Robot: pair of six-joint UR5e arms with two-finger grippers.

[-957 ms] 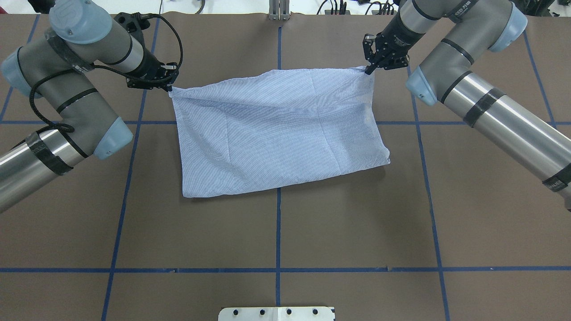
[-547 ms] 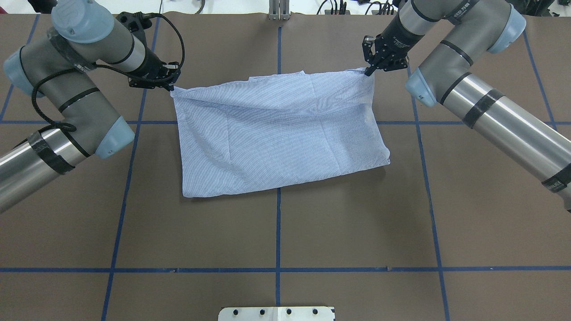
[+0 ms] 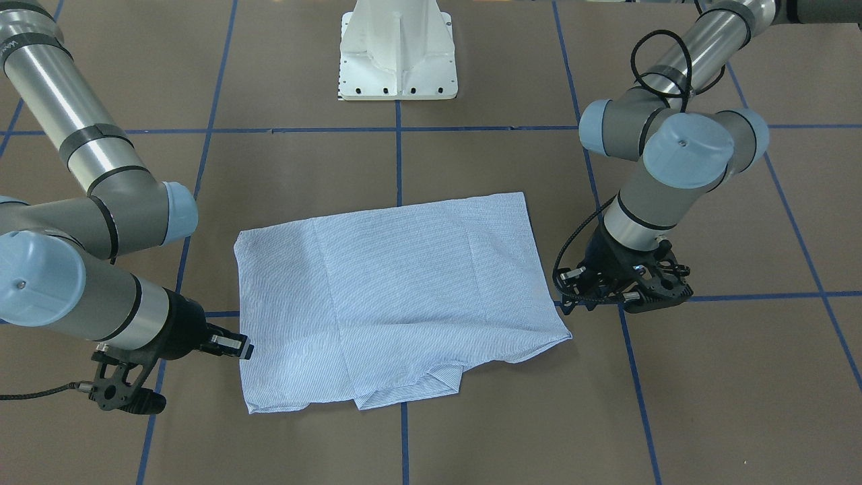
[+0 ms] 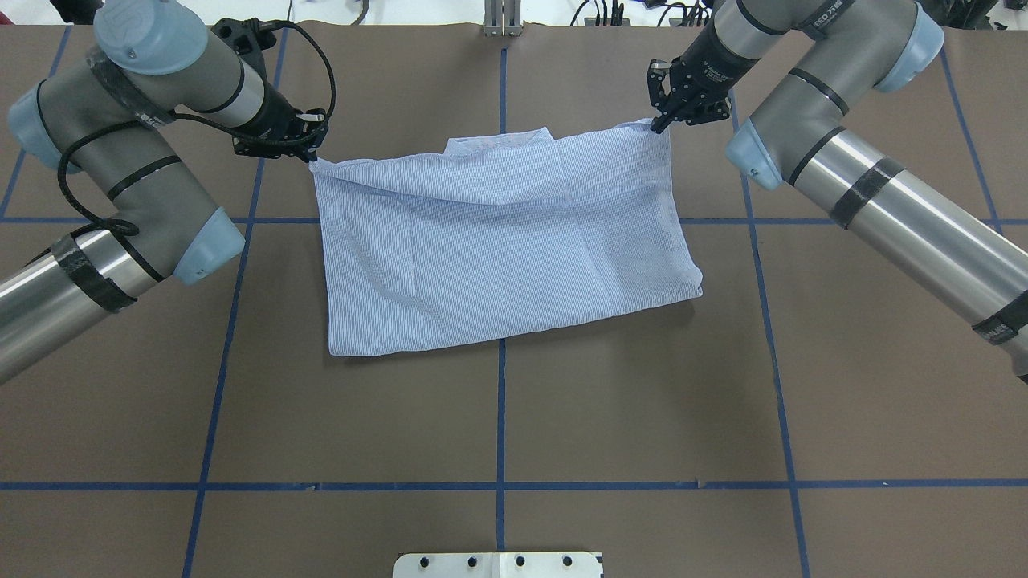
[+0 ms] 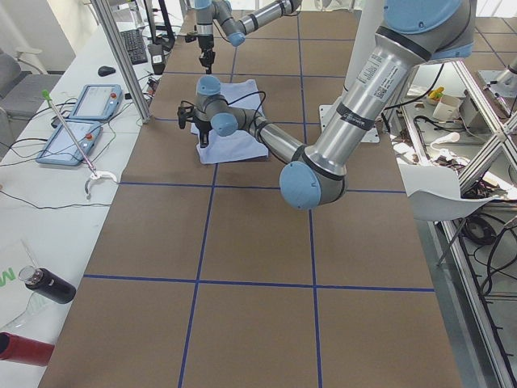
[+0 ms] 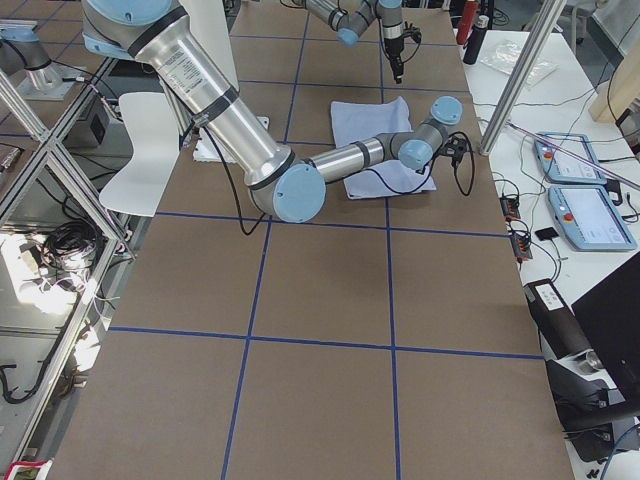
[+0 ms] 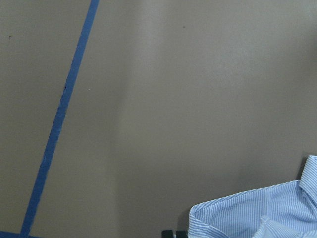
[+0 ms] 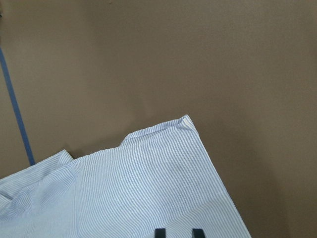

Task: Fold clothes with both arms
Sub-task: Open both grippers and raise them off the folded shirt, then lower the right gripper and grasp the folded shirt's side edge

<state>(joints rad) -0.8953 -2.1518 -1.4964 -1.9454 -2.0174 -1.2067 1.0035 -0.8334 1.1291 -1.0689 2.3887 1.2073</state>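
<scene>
The shirt (image 4: 498,257) lies folded flat on the brown table (image 4: 642,401), straight out in front of the white base (image 3: 397,60) and well apart from it. The blue tape line (image 4: 501,417) that runs out from the middle of the base passes under the cloth. The shirt's edge nearest the base slants, its left end closer to the base than its right. Along the edge farthest from the base, the collar (image 4: 498,143) peeks out from under the top layer, about over that tape line.

Both grippers work at this far edge. The left gripper (image 4: 310,156) is opening its fingers at the top layer's corner on the base's left side; the right gripper (image 4: 660,126) is opening too, at the matching corner on the base's right side. A long shallow crease runs through the cloth from the left gripper's corner toward the middle.

In the right wrist view two black fingertips (image 8: 158,233) show at the bottom edge, with striped cloth right up against them. In the left wrist view only a striped corner sits low in the picture (the fingertips barely show there, too little to judge from that view alone). The left arm (image 4: 120,185) and right arm (image 4: 883,193) bend in from either side, elbows out, well away from the base.
</scene>
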